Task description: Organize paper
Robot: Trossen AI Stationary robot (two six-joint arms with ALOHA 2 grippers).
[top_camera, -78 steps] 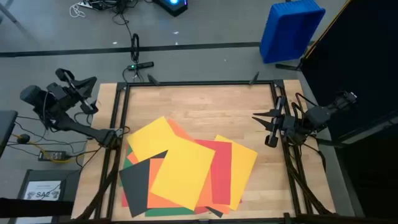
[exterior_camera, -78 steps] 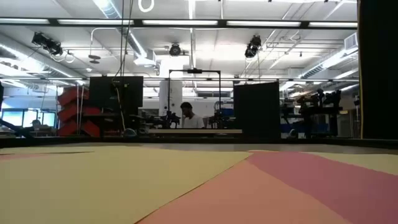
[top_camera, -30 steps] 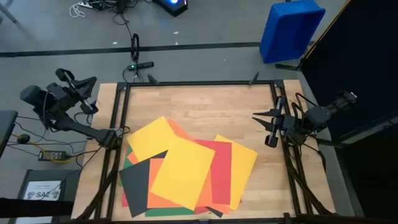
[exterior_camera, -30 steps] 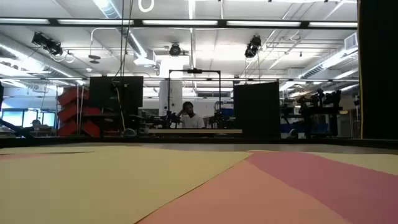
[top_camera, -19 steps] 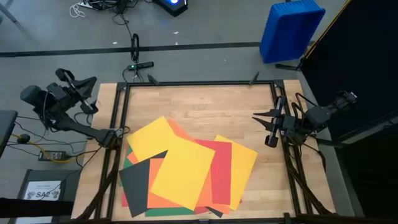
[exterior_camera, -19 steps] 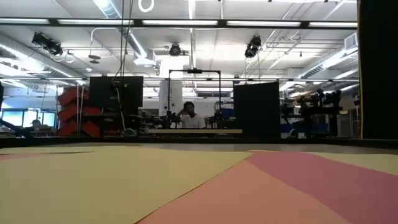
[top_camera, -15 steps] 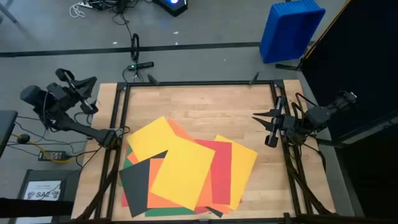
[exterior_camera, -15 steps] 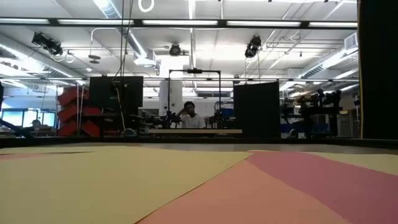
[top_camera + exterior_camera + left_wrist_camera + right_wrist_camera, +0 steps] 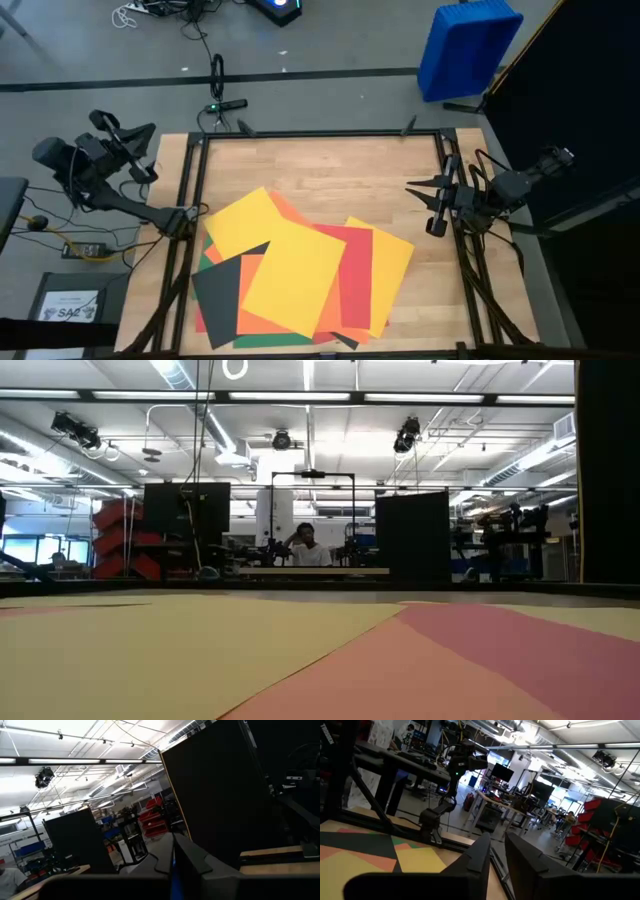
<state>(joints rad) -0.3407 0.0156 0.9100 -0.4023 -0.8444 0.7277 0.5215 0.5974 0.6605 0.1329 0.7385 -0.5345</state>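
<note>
We see the paper (image 9: 300, 275) lying as one loose, overlapping pile on the wooden table (image 9: 330, 175), toward the near edge and somewhat to the left arm's side, with the far quarter of the table bare wood. Counting what shows on top, we make out three yellow sheets, one dark grey sheet at the pile's left corner, at least one red sheet to the right of the middle yellow one, orange edges poking out in two or three places, and a green strip along the near side; how many more lie beneath we cannot tell. The left gripper (image 9: 143, 150) is parked off the table beyond its left rail, well apart from the pile, its fingers pressed together on nothing. The right gripper (image 9: 432, 205) hangs at the table's right rail, near the pile's right corner but not touching it; its two fingers (image 9: 480, 857) stand with a narrow gap between them and hold nothing. A small white printed sheet (image 9: 70, 305) lies off the table to the left of the pile, and one blue bin (image 9: 468, 45) stands on the floor past the far right corner
</note>
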